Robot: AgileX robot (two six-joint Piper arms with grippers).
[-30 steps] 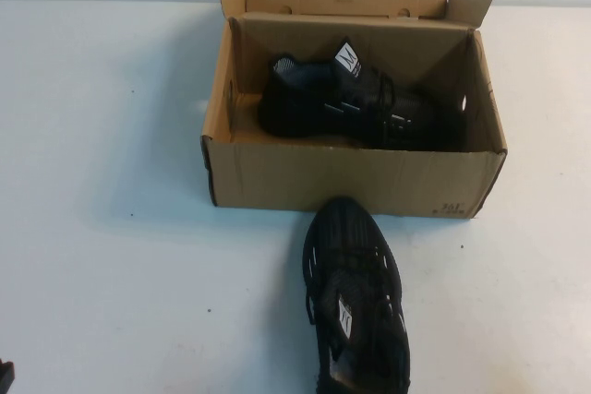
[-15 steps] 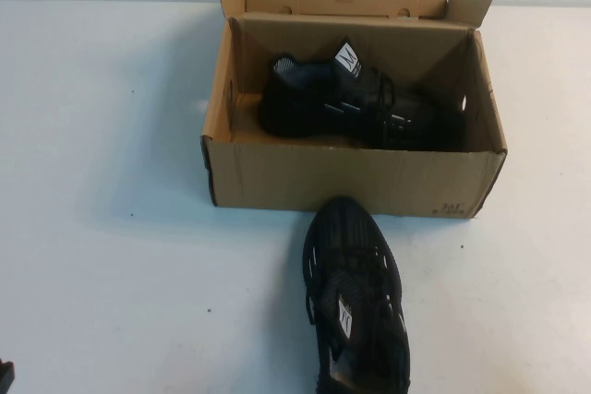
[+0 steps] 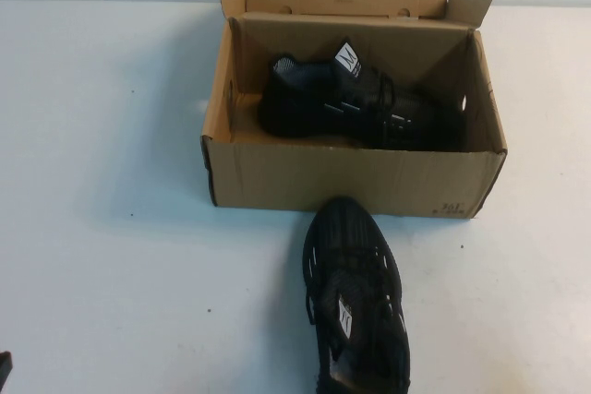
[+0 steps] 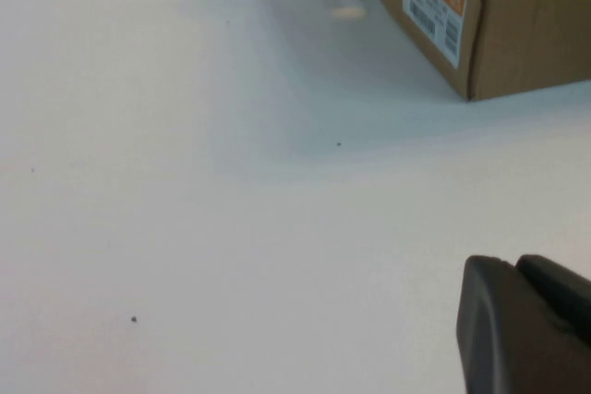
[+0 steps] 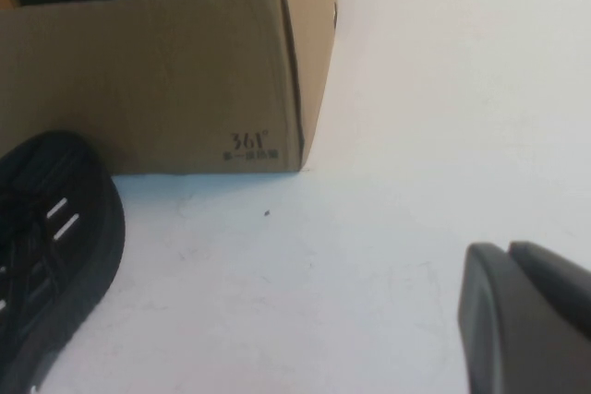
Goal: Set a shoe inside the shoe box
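The brown cardboard shoe box (image 3: 351, 177) stands open at the back middle of the table, its flap lid upright behind. One black mesh shoe (image 3: 355, 103) lies inside it, white tongue tag up. A second black shoe (image 3: 355, 302) lies on the table just in front of the box, toe towards it; its toe also shows in the right wrist view (image 5: 51, 237). My left gripper (image 4: 512, 265) is shut and empty, low over the table at the near left, far from the box (image 4: 499, 16). My right gripper (image 5: 506, 251) is shut and empty, off at the near right, away from the box.
The white table (image 3: 111, 228) runs wide on both sides of the box. A pale wall borders its far edge. The box has a white and orange label (image 4: 432, 2) on its left end.
The dark tip of my left gripper at the high view's lower left corner has shrunk slightly. The shoes and box have not moved.
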